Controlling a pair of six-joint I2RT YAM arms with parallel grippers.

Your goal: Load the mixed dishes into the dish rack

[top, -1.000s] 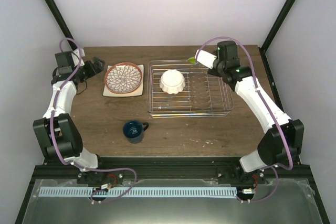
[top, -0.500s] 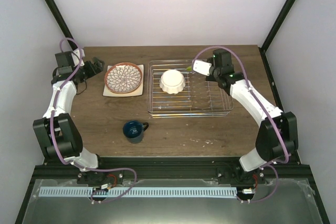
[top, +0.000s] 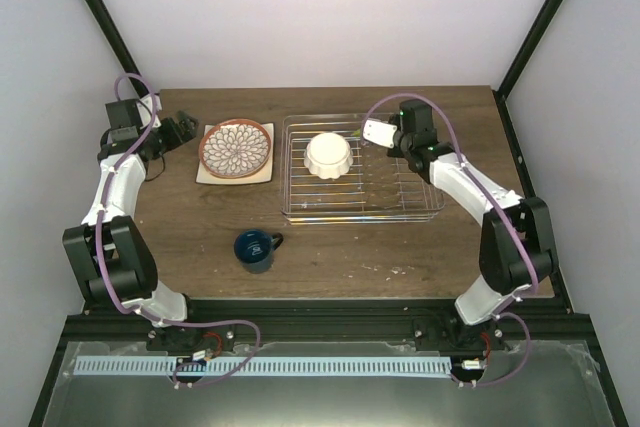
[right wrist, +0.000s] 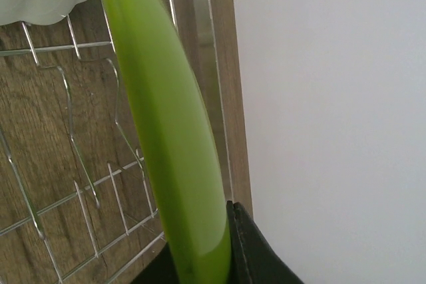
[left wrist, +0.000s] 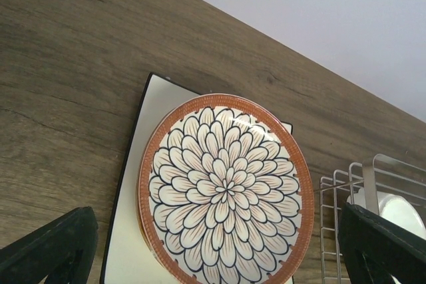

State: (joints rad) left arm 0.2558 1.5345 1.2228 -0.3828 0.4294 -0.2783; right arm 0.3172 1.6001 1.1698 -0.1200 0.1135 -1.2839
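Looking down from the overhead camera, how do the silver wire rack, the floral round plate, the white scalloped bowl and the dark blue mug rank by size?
1. silver wire dish rack, by far
2. beige floral round plate
3. white scalloped bowl
4. dark blue handled mug, only slightly smaller-looking than the bowl

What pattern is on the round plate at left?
The floral plate: dark-outlined petals, orange-brown rim; clearest in left wrist view.

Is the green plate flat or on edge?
On edge: the plate shows edge-on in the right gripper, over the rack.
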